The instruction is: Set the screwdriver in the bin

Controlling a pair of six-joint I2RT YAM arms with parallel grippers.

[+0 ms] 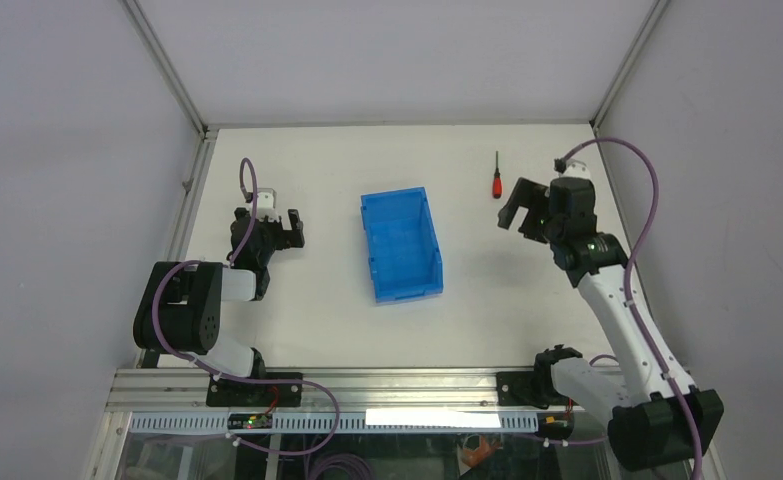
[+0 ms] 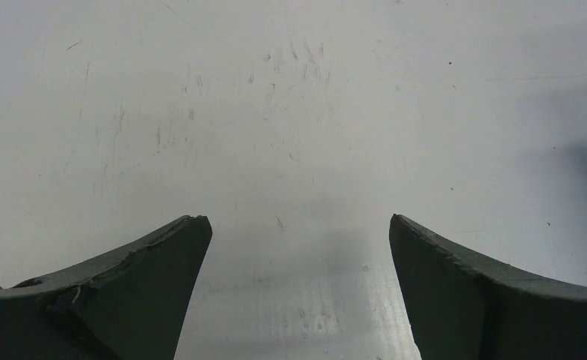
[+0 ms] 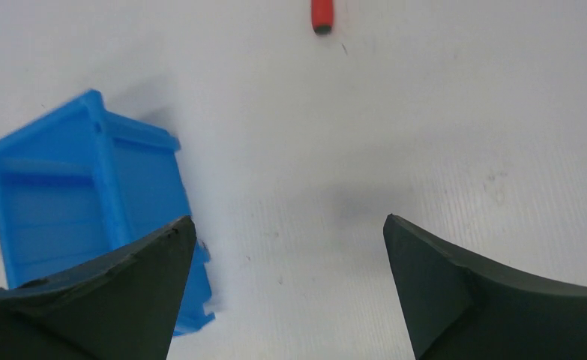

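Observation:
The screwdriver [image 1: 497, 181], with a red handle and thin black shaft, lies on the white table at the back right. Only the end of its red handle [image 3: 321, 14] shows at the top of the right wrist view. The blue bin [image 1: 401, 245] stands empty at the table's middle; it also shows at the left of the right wrist view [image 3: 65, 195]. My right gripper [image 1: 523, 207] is open and empty, just right of and nearer than the screwdriver, apart from it. My left gripper [image 1: 281, 226] is open and empty, left of the bin, over bare table [image 2: 297, 150].
Grey walls enclose the table on the left, back and right. A metal rail with cables [image 1: 367, 400] runs along the near edge by the arm bases.

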